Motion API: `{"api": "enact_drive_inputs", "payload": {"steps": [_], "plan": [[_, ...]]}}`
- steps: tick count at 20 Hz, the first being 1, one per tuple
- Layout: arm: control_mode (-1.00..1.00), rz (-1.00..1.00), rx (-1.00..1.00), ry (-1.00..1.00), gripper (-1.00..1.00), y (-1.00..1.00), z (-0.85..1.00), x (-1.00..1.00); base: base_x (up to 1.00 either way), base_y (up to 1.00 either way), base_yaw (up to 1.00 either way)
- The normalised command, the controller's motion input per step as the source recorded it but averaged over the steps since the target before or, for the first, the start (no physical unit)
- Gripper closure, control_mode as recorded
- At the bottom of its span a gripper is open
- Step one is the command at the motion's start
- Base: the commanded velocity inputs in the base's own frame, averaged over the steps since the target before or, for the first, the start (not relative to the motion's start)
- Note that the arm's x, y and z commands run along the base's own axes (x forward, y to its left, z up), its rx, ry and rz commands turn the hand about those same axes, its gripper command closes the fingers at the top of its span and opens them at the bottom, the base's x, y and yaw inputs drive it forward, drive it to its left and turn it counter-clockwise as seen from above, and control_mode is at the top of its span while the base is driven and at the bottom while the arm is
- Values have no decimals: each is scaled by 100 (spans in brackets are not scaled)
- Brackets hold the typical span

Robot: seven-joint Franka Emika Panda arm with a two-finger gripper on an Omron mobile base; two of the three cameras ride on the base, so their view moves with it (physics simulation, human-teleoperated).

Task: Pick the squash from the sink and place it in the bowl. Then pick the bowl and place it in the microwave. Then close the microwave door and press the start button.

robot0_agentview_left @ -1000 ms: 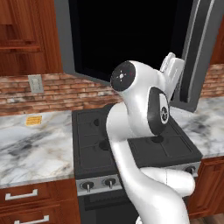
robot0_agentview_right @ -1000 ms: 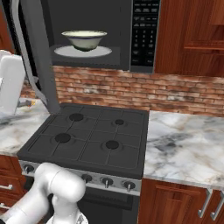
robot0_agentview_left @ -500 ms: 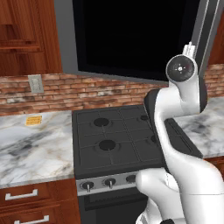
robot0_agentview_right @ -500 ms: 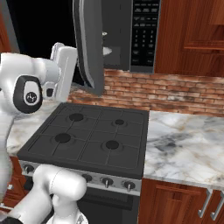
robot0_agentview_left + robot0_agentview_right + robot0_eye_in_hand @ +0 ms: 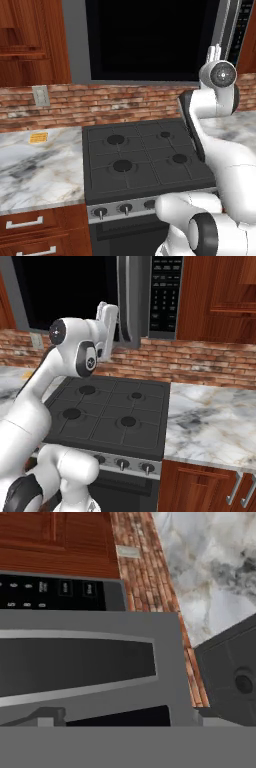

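Observation:
The microwave door [image 5: 150, 40] with its big black window stands almost shut, and its grey edge [image 5: 129, 301] sits next to the black keypad strip [image 5: 162, 291]. My gripper [image 5: 111, 312] is raised against the door's outer face near that edge, and it also shows at the door's right side [image 5: 215, 52]. In the hand view the door's grey frame [image 5: 170, 657] and long curved handle [image 5: 100, 686] lie right in front of the gripper [image 5: 125, 717], whose tips stand wide apart with nothing held. The bowl and squash are hidden behind the door. The sink is out of view.
A black four-burner stove [image 5: 145, 155] lies below the microwave, with knobs along its front [image 5: 122, 463]. Marble counters flank it on the left [image 5: 35, 165] and right [image 5: 215, 421]. A brick backsplash [image 5: 200, 363] and wooden cabinets [image 5: 220, 291] rise behind.
The microwave door has swung from wide open to almost shut, hiding the bowl and cavity. My arm followed the door across, staying against its outer face.

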Motion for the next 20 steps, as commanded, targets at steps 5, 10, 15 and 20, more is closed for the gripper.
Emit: {"api": "enact_drive_inputs", "payload": {"steps": [5, 10, 15, 20], "plan": [[-100, 17, 0, 0, -100, -14, 0, 100, 0, 0, 0], [-100, 14, 0, 0, -100, -11, 0, 100, 0, 0, 0], [-100, 12, 0, 0, -100, -15, 0, 81, 0, 0, 0], [-100, -1, 0, 4, -100, 0, -2, 2, 0, 0, 0]]}}
